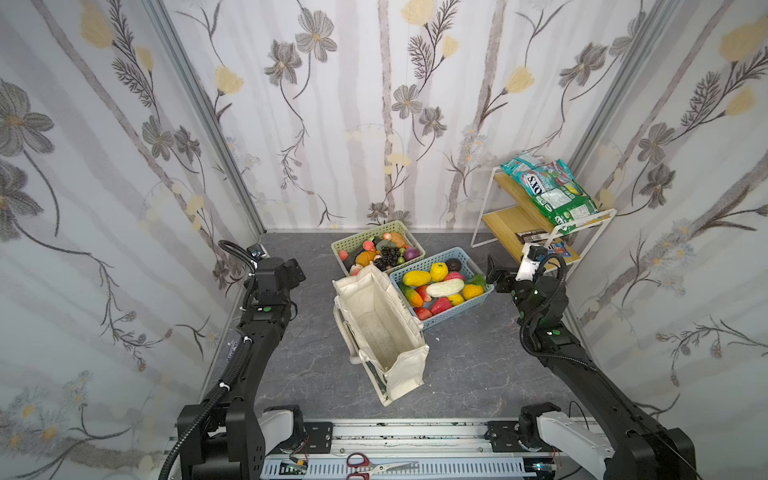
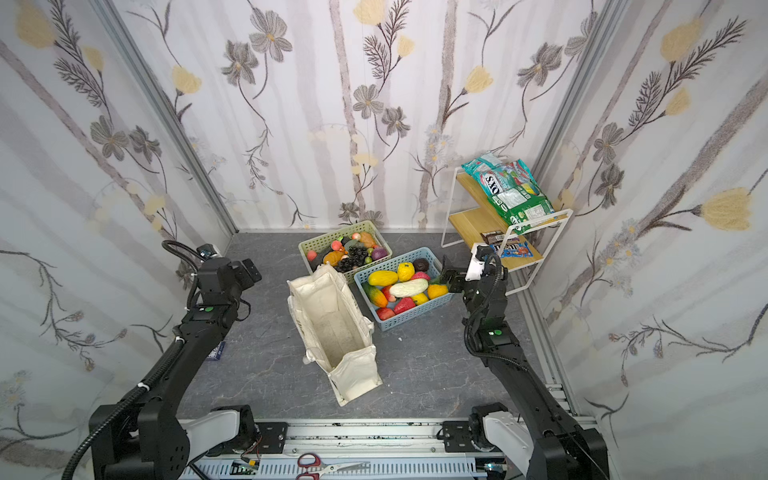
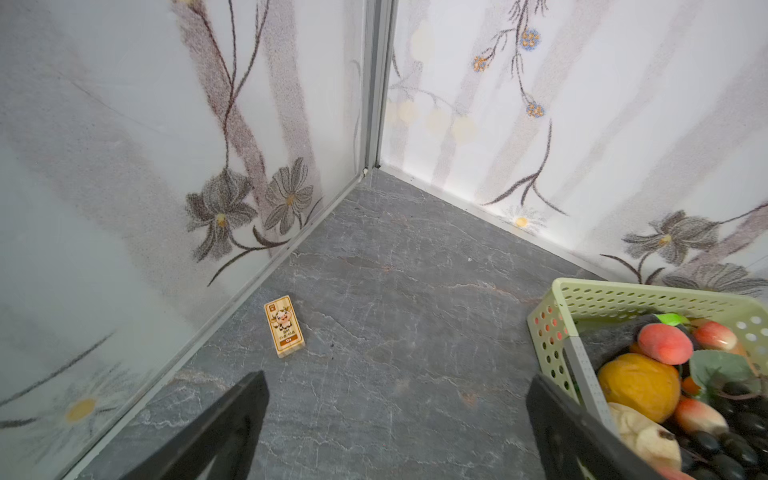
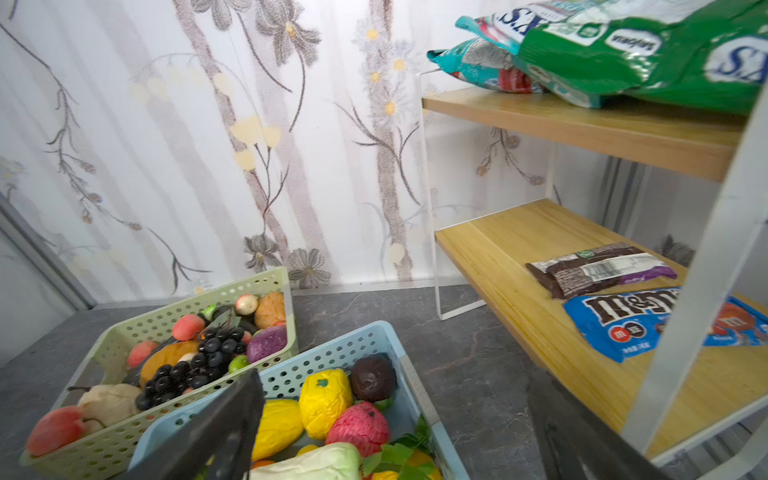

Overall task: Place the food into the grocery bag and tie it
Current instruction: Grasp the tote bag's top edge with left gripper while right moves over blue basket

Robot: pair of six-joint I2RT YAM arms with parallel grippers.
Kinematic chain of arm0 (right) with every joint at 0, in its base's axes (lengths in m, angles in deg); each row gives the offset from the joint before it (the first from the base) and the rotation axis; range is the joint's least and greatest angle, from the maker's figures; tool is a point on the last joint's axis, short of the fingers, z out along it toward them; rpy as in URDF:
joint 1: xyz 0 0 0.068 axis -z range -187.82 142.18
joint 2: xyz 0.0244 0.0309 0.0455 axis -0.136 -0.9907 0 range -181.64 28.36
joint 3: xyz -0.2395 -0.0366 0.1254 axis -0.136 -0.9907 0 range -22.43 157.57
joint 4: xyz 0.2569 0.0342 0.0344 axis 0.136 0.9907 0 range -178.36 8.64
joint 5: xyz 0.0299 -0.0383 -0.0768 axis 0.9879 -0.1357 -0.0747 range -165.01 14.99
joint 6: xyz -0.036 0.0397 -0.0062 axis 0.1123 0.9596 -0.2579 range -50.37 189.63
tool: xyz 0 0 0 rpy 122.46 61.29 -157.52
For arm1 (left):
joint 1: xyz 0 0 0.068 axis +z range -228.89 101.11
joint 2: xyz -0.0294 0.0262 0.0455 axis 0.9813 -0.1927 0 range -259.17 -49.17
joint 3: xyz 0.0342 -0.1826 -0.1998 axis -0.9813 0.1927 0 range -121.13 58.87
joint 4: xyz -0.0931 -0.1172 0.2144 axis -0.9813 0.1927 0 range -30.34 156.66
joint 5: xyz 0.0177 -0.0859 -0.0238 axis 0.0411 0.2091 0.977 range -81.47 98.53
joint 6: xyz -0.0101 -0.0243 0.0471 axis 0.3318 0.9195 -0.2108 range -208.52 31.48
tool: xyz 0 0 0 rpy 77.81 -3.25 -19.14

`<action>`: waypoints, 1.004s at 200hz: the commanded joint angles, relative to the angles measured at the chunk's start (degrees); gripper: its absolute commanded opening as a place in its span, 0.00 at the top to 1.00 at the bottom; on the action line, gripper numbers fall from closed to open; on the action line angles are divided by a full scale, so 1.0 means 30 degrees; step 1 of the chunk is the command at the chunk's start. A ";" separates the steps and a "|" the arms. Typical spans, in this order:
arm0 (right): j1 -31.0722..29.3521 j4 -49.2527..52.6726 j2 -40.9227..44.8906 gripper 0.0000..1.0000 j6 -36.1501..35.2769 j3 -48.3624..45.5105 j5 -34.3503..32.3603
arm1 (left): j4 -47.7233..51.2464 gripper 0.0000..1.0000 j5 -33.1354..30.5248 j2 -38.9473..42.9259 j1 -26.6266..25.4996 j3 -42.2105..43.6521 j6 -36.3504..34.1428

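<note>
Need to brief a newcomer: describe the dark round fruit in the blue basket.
Find the blue basket right of the bag. At its far corner, next to a yellow fruit, sits the dark fruit: the only brown, wrinkled ball there.

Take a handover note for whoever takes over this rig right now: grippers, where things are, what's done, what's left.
Left gripper: open, empty, beside the green basket.
Right gripper: open, empty, by the blue basket.
Food: in the two baskets.
Bag: standing open, looks empty.
Done: nothing packed.
To do: load food, tie bag.
</note>
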 commanded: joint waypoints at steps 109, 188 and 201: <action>-0.2764 0.5466 -0.1067 0.02 0.1261 0.1621 0.1455 | 1.4762 0.05 0.7355 -0.3043 -0.5508 -1.2565 -0.0575; -0.2823 0.5582 -0.1651 0.02 0.0944 0.1716 0.1404 | 1.8548 0.14 0.5845 -0.6807 -0.9371 -1.5666 -0.5537; -0.2823 0.5610 -0.1645 0.02 0.0944 0.1723 0.1368 | 1.8762 0.17 0.5805 -0.7194 -0.9578 -1.5907 -0.5880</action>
